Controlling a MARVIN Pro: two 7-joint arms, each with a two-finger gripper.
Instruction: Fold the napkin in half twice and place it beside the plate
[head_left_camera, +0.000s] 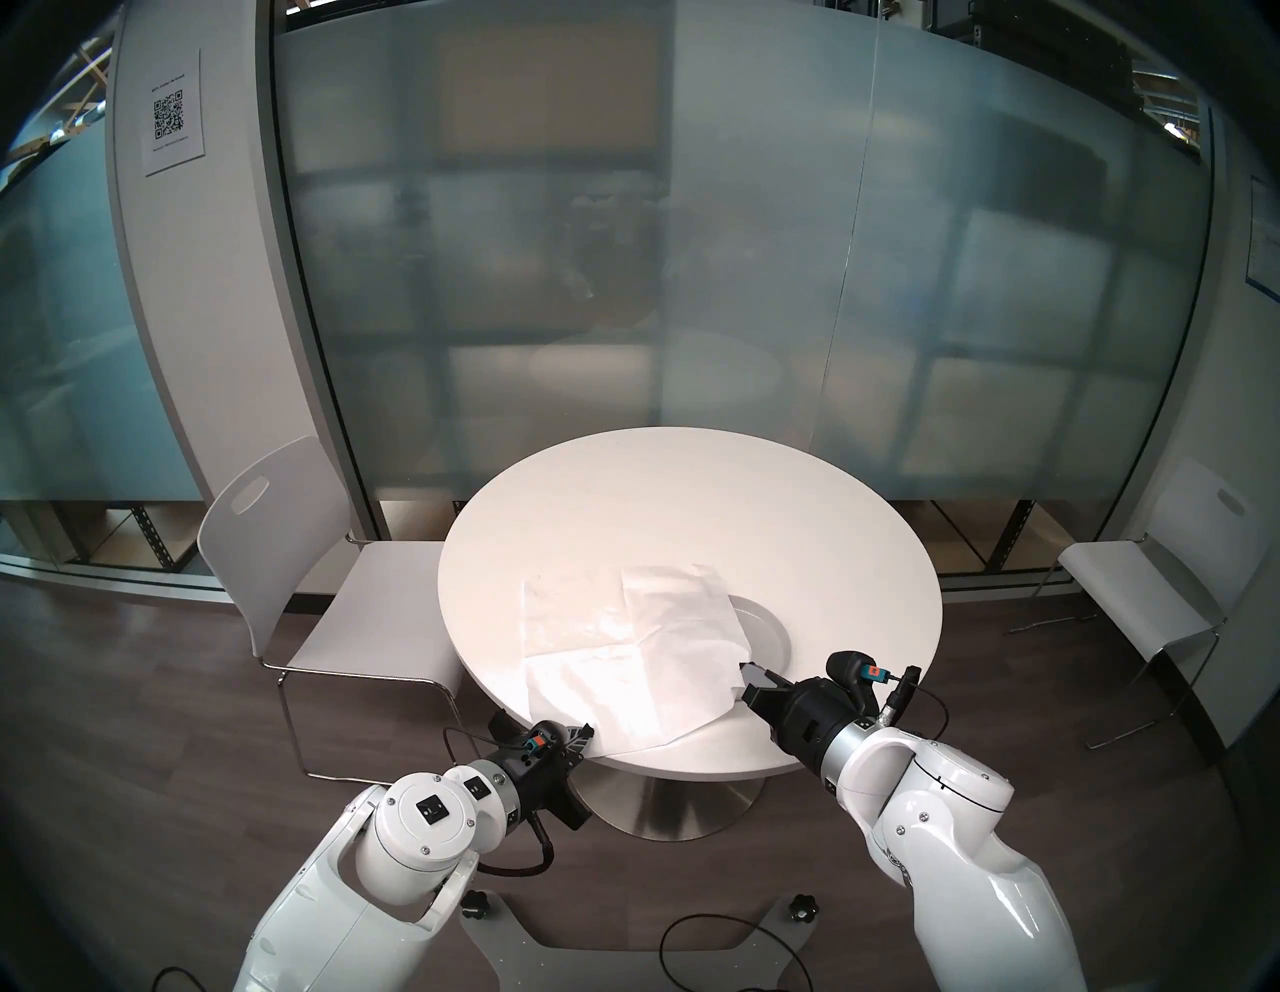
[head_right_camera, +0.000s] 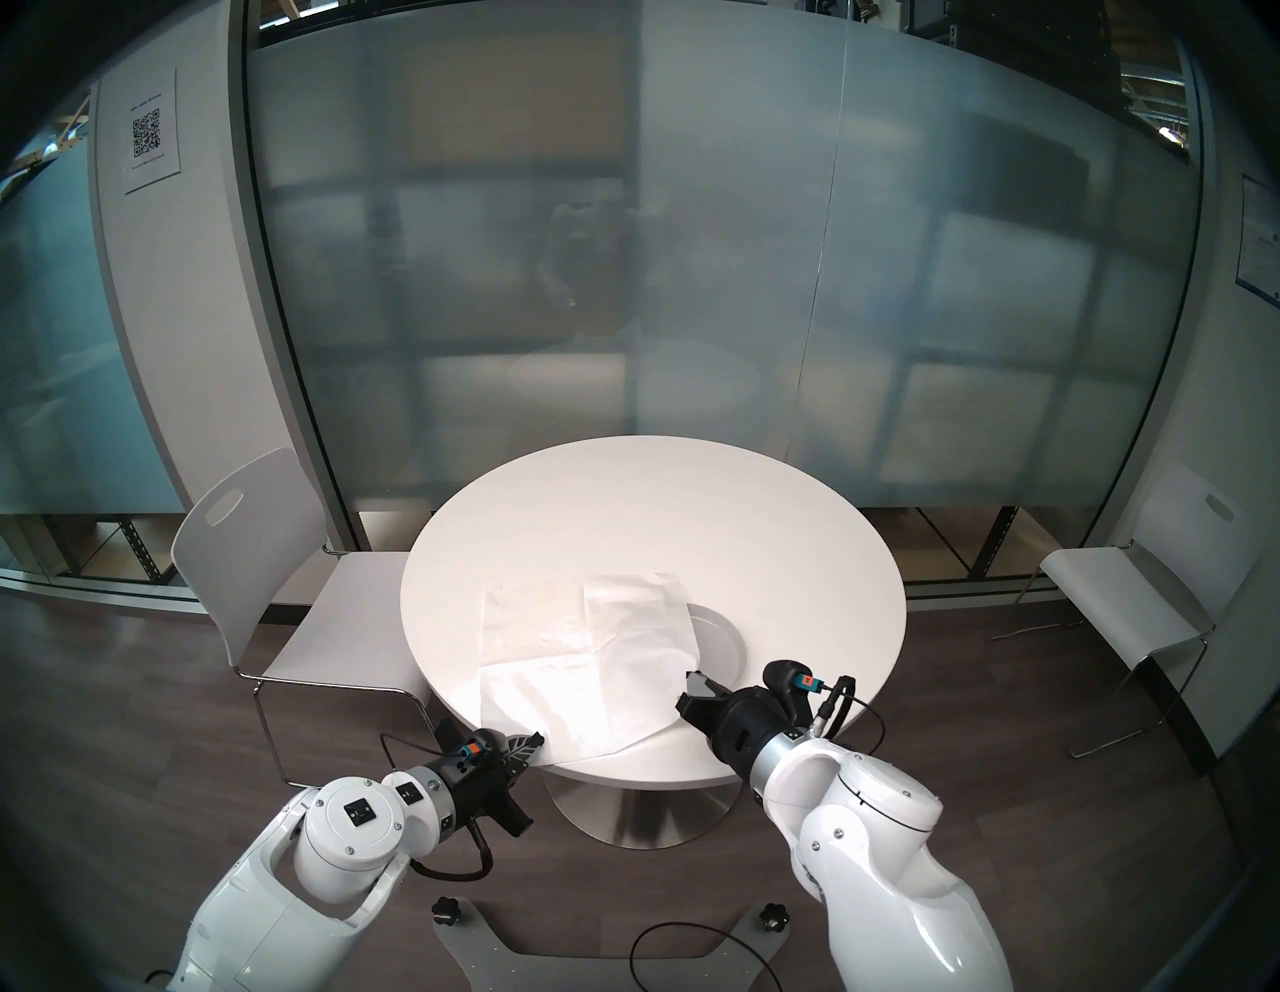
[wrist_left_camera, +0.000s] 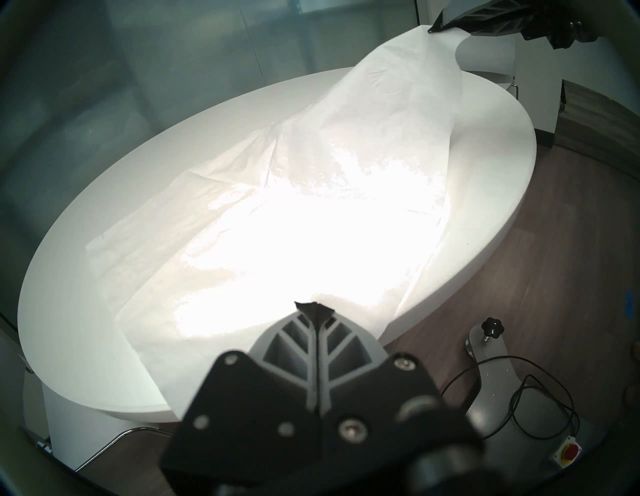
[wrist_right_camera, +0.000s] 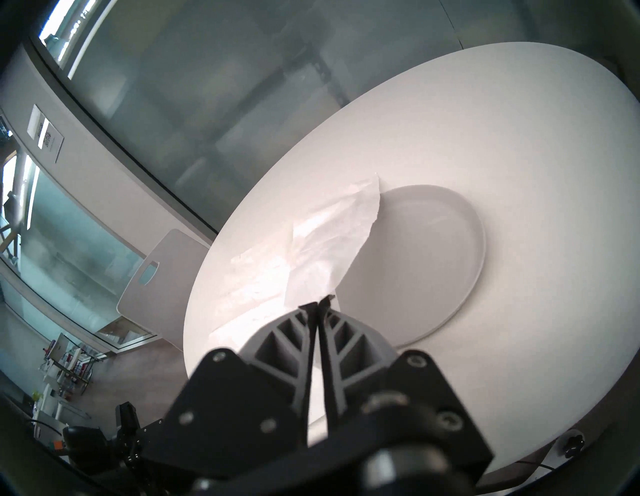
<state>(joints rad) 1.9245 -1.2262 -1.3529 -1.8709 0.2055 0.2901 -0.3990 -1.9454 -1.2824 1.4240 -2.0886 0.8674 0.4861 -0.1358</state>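
Observation:
The napkin (head_left_camera: 623, 651) (head_right_camera: 589, 672), a thin crinkled white sheet, lies spread over the near half of the round white table (head_left_camera: 692, 499). Its right part rises off the table and covers the left side of the light-grey plate (head_left_camera: 769, 630) (wrist_right_camera: 433, 259). My left gripper (head_left_camera: 589, 731) (wrist_left_camera: 314, 306) sits at the table's near edge, shut on the napkin's (wrist_left_camera: 311, 207) near-left corner. My right gripper (head_left_camera: 744, 675) (wrist_right_camera: 320, 303) hovers over the plate's near rim. It is shut on the napkin's (wrist_right_camera: 329, 239) right corner and holds it up, with paper showing between the fingers.
A white chair (head_left_camera: 312, 554) stands at the table's left and another (head_left_camera: 1143, 596) further off to the right. Frosted glass walls run behind the table. On the floor below are my base plate with cables (head_left_camera: 623, 949) and a red stop button (wrist_left_camera: 569, 450).

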